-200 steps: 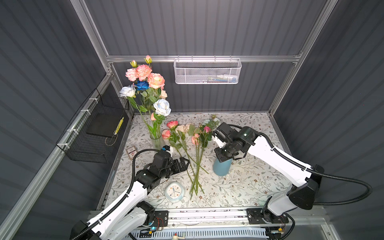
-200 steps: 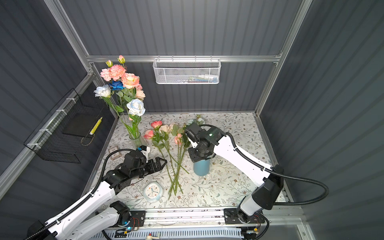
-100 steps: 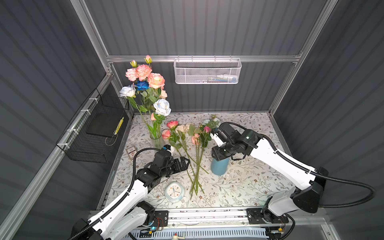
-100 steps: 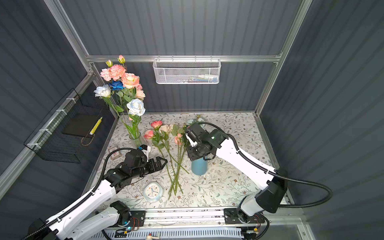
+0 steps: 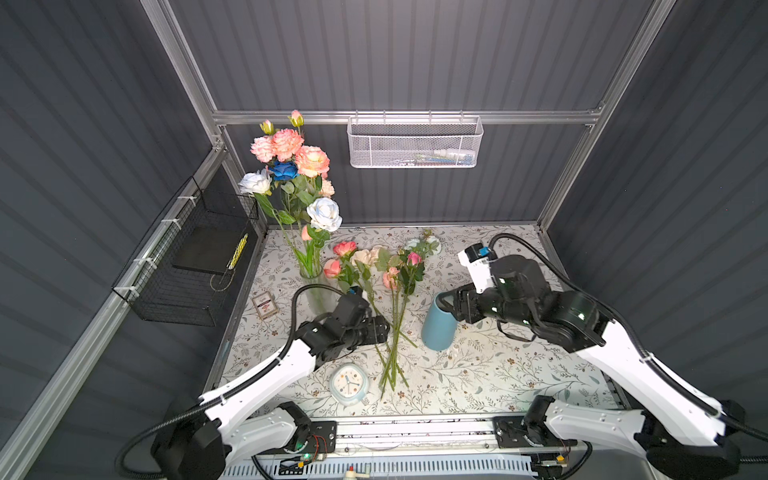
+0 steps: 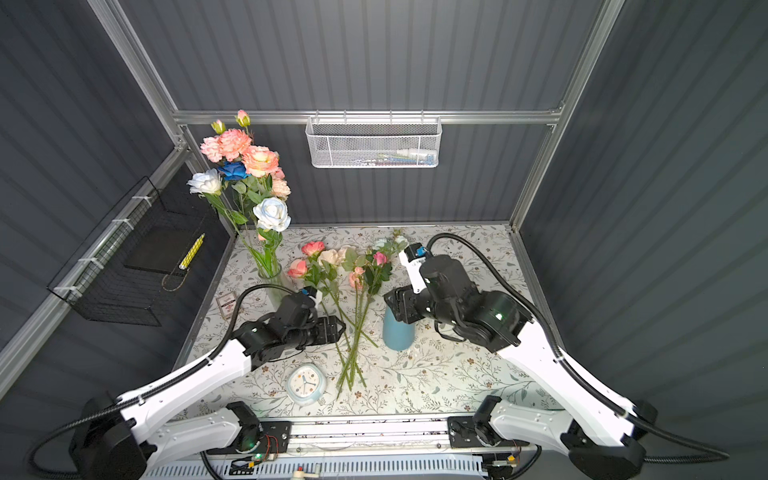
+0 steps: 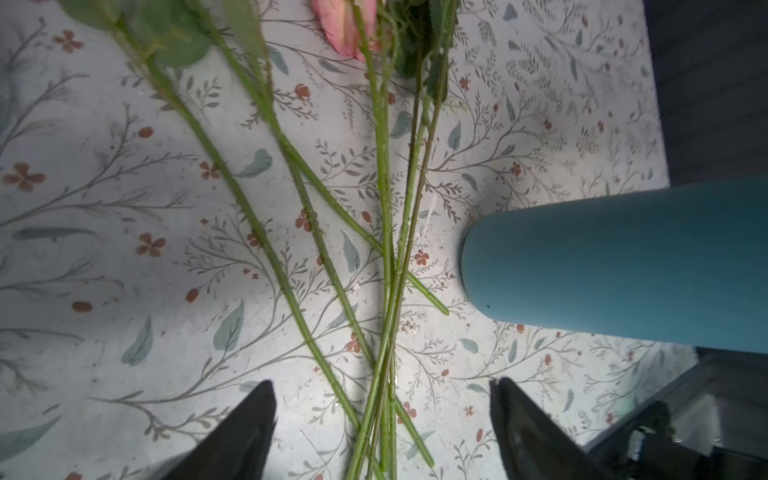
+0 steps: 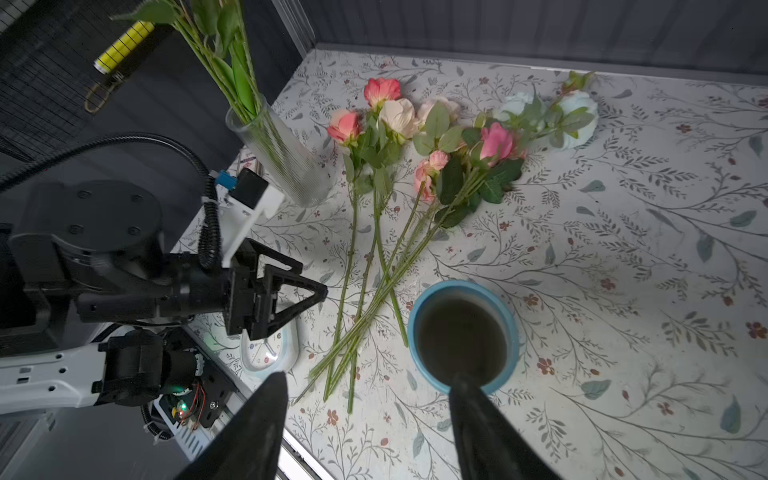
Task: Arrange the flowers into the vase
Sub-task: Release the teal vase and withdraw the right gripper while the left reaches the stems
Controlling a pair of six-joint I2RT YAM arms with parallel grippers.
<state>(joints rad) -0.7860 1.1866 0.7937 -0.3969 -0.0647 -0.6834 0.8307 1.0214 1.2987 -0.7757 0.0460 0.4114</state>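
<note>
Left arm's stretched low, left gripper (image 7: 382,419) open, straddling the flowers (image 7: 384,208) at the stems, nothing pinched. Right arm's bent over the blue vase (image 5: 436,332), right gripper (image 8: 365,415) open, empty.

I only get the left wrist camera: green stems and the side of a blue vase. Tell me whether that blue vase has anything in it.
Observer: The blue vase is empty; the right wrist view looks down into its dark inside.
Operator: Report where the right gripper is.
Observer: The right gripper is open beside the blue vase's mouth and holds nothing.
Operator: Now say where flowers are already standing.
Observer: In both top views a glass vase at the back left of the table holds tall flowers.
</note>
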